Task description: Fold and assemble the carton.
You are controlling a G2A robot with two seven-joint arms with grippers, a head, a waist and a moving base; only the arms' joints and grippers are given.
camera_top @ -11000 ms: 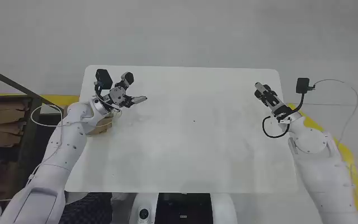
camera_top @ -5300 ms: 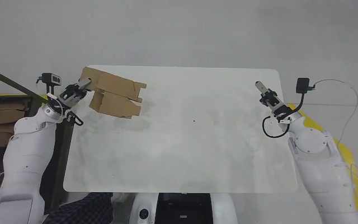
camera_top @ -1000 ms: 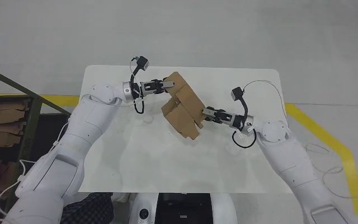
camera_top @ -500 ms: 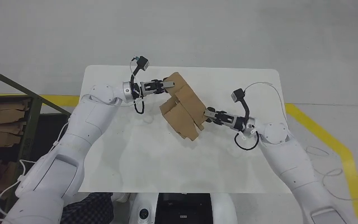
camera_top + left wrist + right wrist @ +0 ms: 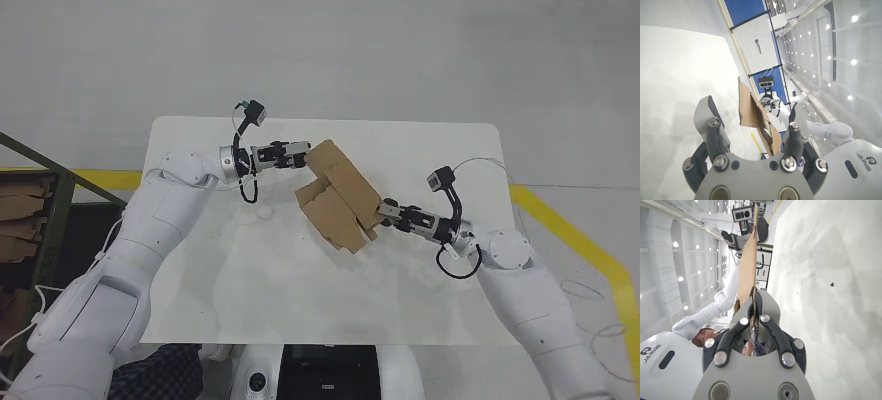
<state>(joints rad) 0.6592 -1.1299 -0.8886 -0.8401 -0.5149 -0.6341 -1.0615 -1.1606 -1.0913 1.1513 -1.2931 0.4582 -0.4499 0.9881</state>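
Carton (image 5: 338,195) partly open, held over table (image 5: 250,290): opening step. Right hand (image 5: 380,214) clamped on near-right edge. Left hand (image 5: 300,154) wide around far-left edge, not gripping. Next, likely: left closes, panels pulled apart.

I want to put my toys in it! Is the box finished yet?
Not yet. Done: the carton is held over the table. In hand: the right gripper pinches one edge; the left gripper is open at the far edge. Left: it looks partly open, so squaring it up and folding flaps.

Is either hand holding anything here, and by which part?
The right hand pinches the carton by its edge; the left hand is open, gripping nothing.
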